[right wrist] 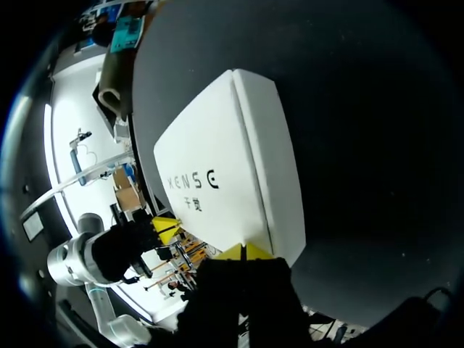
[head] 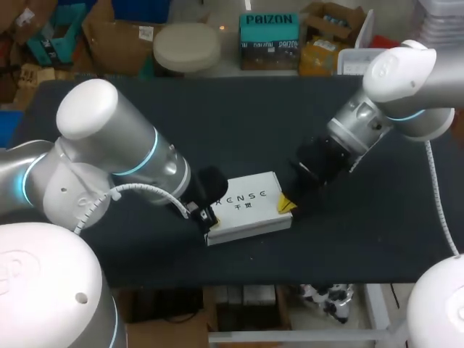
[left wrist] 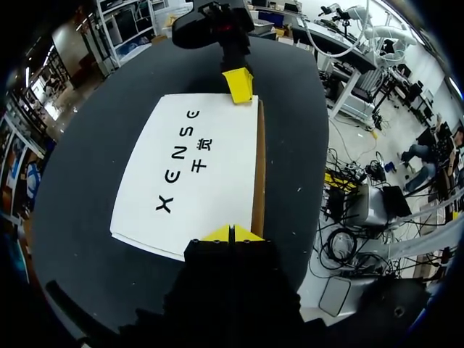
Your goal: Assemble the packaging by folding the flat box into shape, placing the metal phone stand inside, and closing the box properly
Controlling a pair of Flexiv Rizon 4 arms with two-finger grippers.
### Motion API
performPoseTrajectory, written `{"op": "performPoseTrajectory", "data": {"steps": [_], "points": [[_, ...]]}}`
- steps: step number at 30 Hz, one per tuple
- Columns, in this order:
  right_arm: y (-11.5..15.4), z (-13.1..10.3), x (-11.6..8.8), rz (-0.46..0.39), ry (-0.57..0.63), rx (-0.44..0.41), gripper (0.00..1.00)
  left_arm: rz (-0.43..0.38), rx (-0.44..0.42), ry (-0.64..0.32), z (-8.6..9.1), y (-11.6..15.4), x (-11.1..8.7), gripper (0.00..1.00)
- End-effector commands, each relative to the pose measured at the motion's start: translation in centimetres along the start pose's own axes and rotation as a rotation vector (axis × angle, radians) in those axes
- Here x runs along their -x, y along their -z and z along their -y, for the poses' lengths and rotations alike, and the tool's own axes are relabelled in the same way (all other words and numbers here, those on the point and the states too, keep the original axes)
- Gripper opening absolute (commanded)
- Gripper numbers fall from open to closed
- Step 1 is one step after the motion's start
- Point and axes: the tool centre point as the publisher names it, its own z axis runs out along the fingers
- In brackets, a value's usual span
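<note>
A white box [head: 246,206] with dark lettering on its lid lies flat and closed on the black table [head: 362,239]. My left gripper [head: 207,217] is shut, and its yellow tips rest against the box's left end. At the opposite end my right gripper [head: 286,206] is shut too, touching the box's right corner. In the left wrist view the box [left wrist: 192,170] stretches ahead of the joined tips [left wrist: 230,233], with a brown strip [left wrist: 257,174] along one side and the right gripper [left wrist: 238,83] at the far end. From the right wrist, the box [right wrist: 225,163] lies ahead of my right gripper [right wrist: 243,251]. No phone stand is in view.
The box lies close to the table's front edge [head: 290,272]. Both arms' bulky links hang over the table to the left and right of the box. Bare black tabletop stretches behind the box.
</note>
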Motion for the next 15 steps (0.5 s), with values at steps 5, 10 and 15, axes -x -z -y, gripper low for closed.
{"op": "performPoseTrajectory", "data": {"steps": [5,10,15], "points": [[-0.9,-0.5,1.0,-0.011,-0.007,-0.015,0.0,0.005,-0.009,-0.003,-0.4,-1.1,-0.1,0.0],[-0.8,-0.7,1.2,-0.013,-0.011,-0.016,0.0,-0.003,-0.027,0.005,-0.7,-1.5,-0.2,0.0],[0.0,-0.1,0.2,-0.019,0.01,0.002,0.0,0.039,-0.055,-0.019,0.1,0.4,-0.5,0.0]]}}
